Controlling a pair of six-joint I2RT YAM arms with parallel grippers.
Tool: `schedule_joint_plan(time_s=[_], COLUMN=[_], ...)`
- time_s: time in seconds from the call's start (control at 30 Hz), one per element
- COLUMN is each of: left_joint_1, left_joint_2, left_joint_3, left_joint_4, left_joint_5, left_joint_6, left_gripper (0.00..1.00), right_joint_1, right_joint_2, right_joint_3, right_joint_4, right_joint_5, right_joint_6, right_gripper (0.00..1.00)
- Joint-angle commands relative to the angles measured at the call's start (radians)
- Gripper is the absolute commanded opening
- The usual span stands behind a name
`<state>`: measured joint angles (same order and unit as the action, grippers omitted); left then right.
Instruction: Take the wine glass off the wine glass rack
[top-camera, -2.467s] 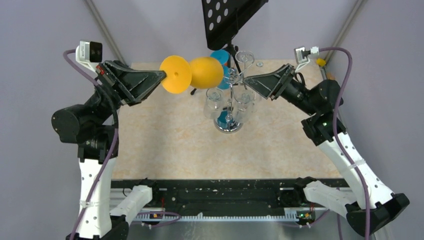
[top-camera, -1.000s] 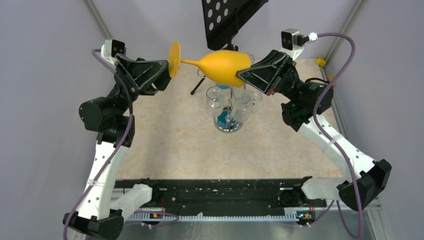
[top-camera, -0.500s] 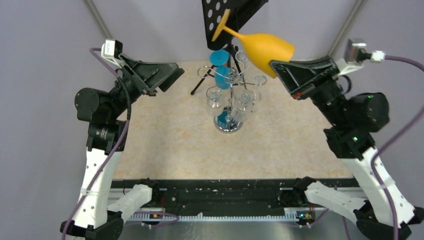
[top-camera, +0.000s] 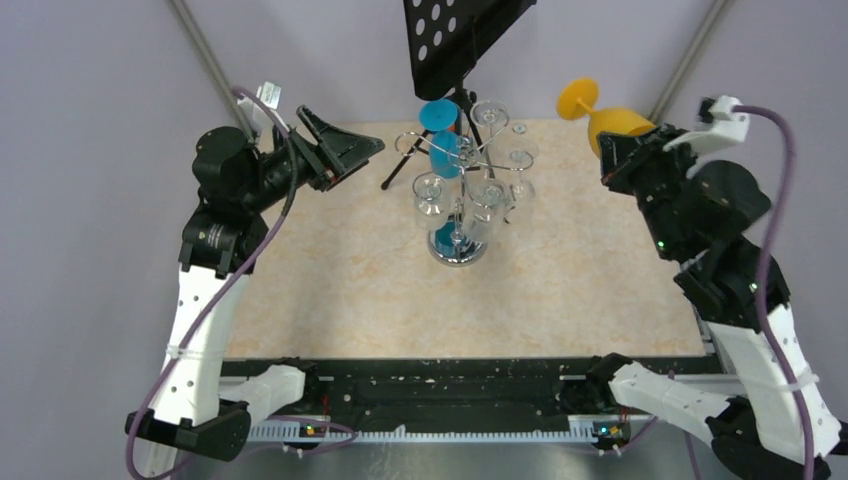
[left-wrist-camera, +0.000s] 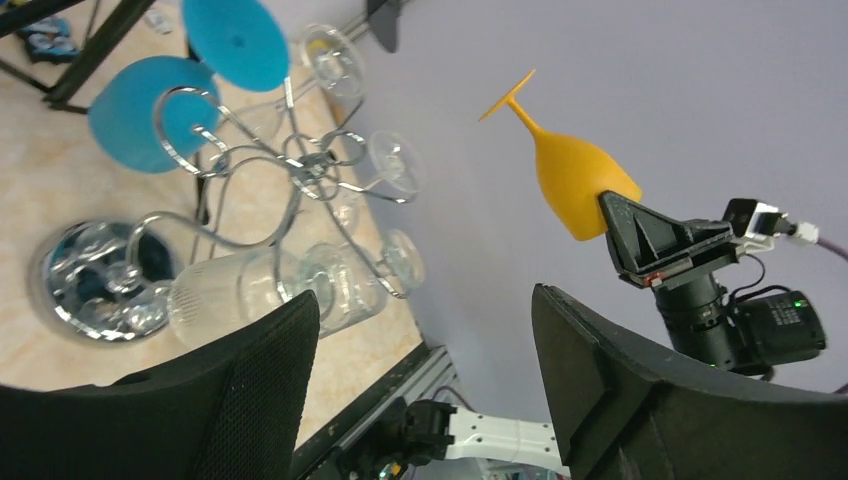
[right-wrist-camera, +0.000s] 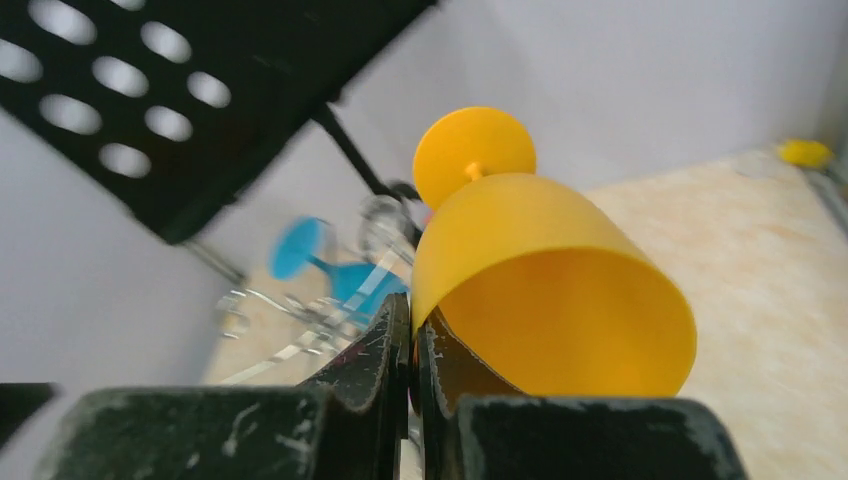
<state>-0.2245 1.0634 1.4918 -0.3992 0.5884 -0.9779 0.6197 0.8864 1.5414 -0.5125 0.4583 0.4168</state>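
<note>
We start with the tan marbled table (top-camera: 340, 290). Its near half, in front of the wine glass rack (top-camera: 462, 195), lies open, as does the stretch to the rack's left. Just behind the rack, a black perforated plate (top-camera: 455, 35) on its tripod leans over the table's far edge.

The chrome rack stands on the table's far middle part on its round mirrored base. Left of the rack and well apart from it, the left gripper (top-camera: 362, 158) hangs in the air with its jaws wide and nothing between them. Any print on the white piece (top-camera: 270, 95) at that wrist is too small for us to read.

Right of the rack and well clear of it, the right gripper (right-wrist-camera: 410, 340) pinches the rim of the orange wine glass (top-camera: 610, 118). This glass is off the rack, raised by the table's far right corner. It is tilted, with its foot toward the back wall.

One blue glass hangs at the rack's far left. Clear glasses (top-camera: 430, 195) hang on its other arms. Farther right of the rack, a small yellow object (right-wrist-camera: 805, 152) sits near the table's edge.
</note>
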Motion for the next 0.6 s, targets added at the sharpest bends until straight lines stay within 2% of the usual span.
schedule_joint_plan(time_s=[0.0,0.13,0.2,0.27,0.33,0.57], left_joint_1=[-0.003,-0.003,-0.003,-0.002,-0.001,-0.001], left_joint_2=[0.015,0.029,0.034,0.041,0.048,0.059], left_joint_3=[0.083,0.106,0.108,0.112,0.118,0.132], left_joint_4=[-0.152,-0.230,-0.254,-0.277,-0.296,-0.349], left_joint_5=[-0.069,-0.126,-0.142,-0.148,-0.148,-0.153], left_joint_6=[0.159,0.220,0.240,0.259,0.283,0.353], left_gripper=[0.81,0.81,0.81,0.81,0.81,0.81], right_joint_1=[0.002,-0.025,-0.113,-0.236,-0.330,-0.398], right_joint_2=[0.120,0.241,0.292,0.327,0.357,0.568], right_joint_3=[0.071,0.126,0.144,0.133,0.099,0.075], right_joint_4=[-0.268,-0.409,-0.458,-0.460,-0.453,-0.482], right_joint_5=[0.219,0.251,0.127,-0.062,-0.177,-0.296], right_joint_6=[-0.080,-0.092,-0.083,-0.077,-0.082,-0.112], right_gripper=[0.00,0.00,0.00,0.00,0.00,0.00])
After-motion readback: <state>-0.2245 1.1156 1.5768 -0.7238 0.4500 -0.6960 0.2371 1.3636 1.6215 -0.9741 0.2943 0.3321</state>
